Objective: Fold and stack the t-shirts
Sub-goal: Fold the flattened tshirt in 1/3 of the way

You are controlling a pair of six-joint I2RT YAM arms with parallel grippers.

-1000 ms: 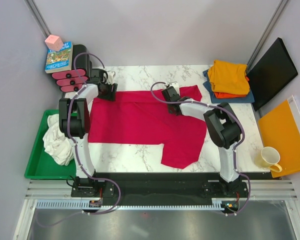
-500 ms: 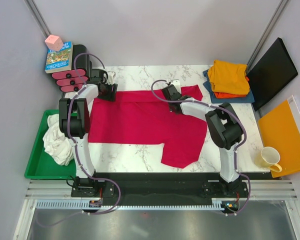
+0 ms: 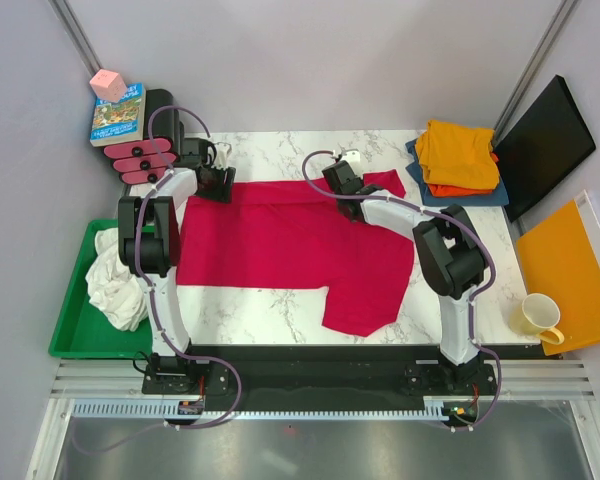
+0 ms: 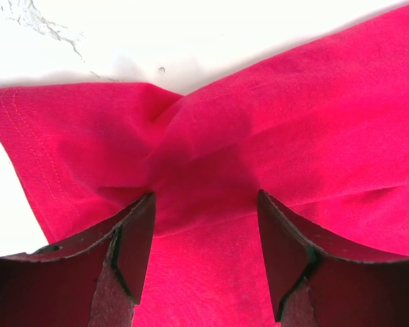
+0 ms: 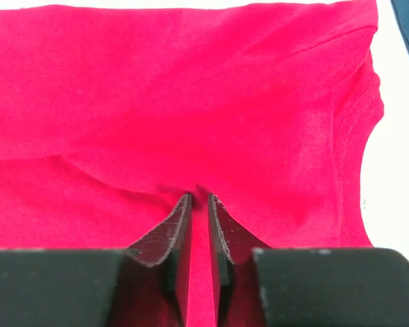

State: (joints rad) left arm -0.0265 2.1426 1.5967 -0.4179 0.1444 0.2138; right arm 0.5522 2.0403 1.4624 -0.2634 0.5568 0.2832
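Note:
The crimson-red t-shirt (image 3: 280, 240) lies spread on the marble table, with one part hanging towards the near edge. My left gripper (image 3: 220, 185) is at its far left corner. In the left wrist view the left gripper (image 4: 204, 201) is open, jaws wide apart, with bunched red cloth (image 4: 211, 136) below and between them. My right gripper (image 3: 340, 180) is at the shirt's far edge near the collar. In the right wrist view the right gripper (image 5: 199, 197) is nearly shut just above the red cloth (image 5: 191, 102). Folded yellow-orange (image 3: 455, 150), orange (image 3: 460, 188) and blue (image 3: 420, 175) shirts are stacked at the back right.
A white shirt (image 3: 115, 275) lies crumpled in a green tray (image 3: 75, 330) on the left. Pink-and-black cases (image 3: 140, 160), a book (image 3: 118, 115) and a pink cube (image 3: 107, 84) stand at the back left. A black panel (image 3: 545, 145), an orange board (image 3: 565, 270) and a mug (image 3: 538, 315) are at the right.
My right gripper has moved a little towards the far edge. The left arm has not moved.

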